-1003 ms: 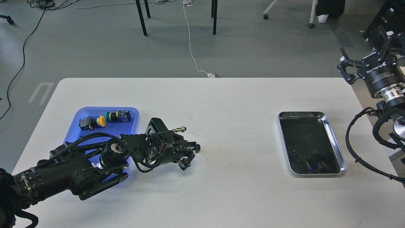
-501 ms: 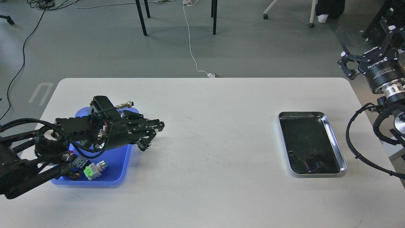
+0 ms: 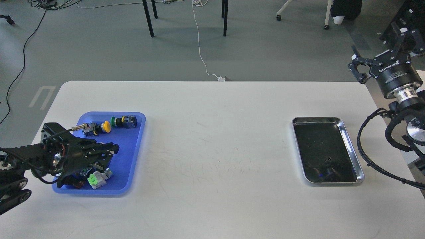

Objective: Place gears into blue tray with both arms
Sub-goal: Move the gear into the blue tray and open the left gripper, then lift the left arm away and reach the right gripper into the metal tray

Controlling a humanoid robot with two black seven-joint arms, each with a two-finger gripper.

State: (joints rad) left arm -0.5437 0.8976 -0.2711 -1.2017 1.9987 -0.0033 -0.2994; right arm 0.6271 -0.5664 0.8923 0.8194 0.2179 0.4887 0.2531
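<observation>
Broadly, the white bench (image 3: 212, 166) fills the view, with grey floor beyond its far edge. On its left part lies the blue tray (image 3: 132, 156), and well apart on the right lies the steel tray (image 3: 360, 172) with its dark, reflective bottom.

My left arm (image 3: 20, 166) comes in low from the left edge and reaches over the near half of the blue tray. My left tool (image 3: 111, 152) sits above the tray floor, its dark fingers lying close together and pointing right; whether they pinch anything I cannot tell, since they are dark against each other. My right arm (image 3: 398, 96) stands off the bench's far right corner, raised, and my right tool (image 3: 377, 49) has its fingers spread wide with nothing between them.

Inside the blue tray, along the far rim, lie a yellow-capped push-button switch (image 3: 98, 127) and, just beside it on the right, a green-capped push-button switch (image 3: 124, 121). Near the front rim, partly under my left tool, lies a switch with a light green block (image 3: 96, 179), with a red-and-black part (image 3: 74, 183) next to it.

No gears can be picked out at this scale; if any lie in the tray, they are too small or hidden.
</observation>
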